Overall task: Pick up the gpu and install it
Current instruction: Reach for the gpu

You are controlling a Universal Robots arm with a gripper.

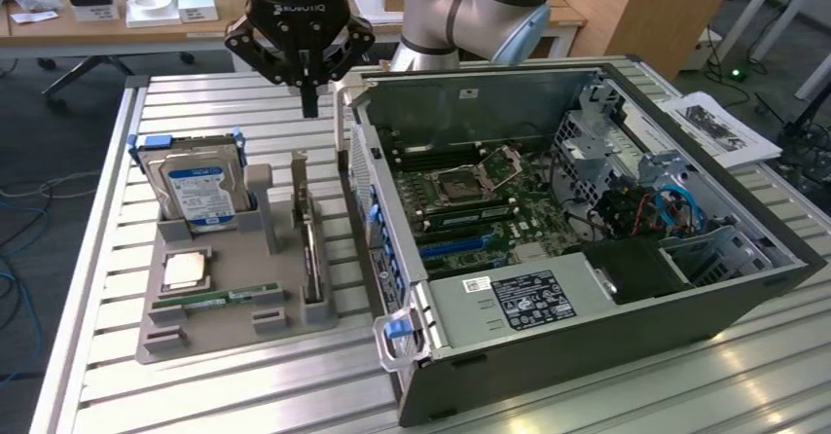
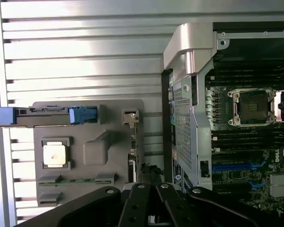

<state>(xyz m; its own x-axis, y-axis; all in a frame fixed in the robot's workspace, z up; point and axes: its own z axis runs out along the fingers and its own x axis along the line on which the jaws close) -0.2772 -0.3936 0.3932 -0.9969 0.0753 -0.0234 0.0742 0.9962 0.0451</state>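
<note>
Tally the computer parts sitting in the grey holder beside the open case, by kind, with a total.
Hard drive: 1
gpu: 1
Processor chip: 1
RAM stick: 1
Total: 4

So the thin, flat, dark gpu card (image 1: 307, 244) with its silvery metal bracket is standing upright on its long edge. It's slotted along the grey plastic holder tray's (image 1: 218, 331) edge on the exterior view's right.
</note>
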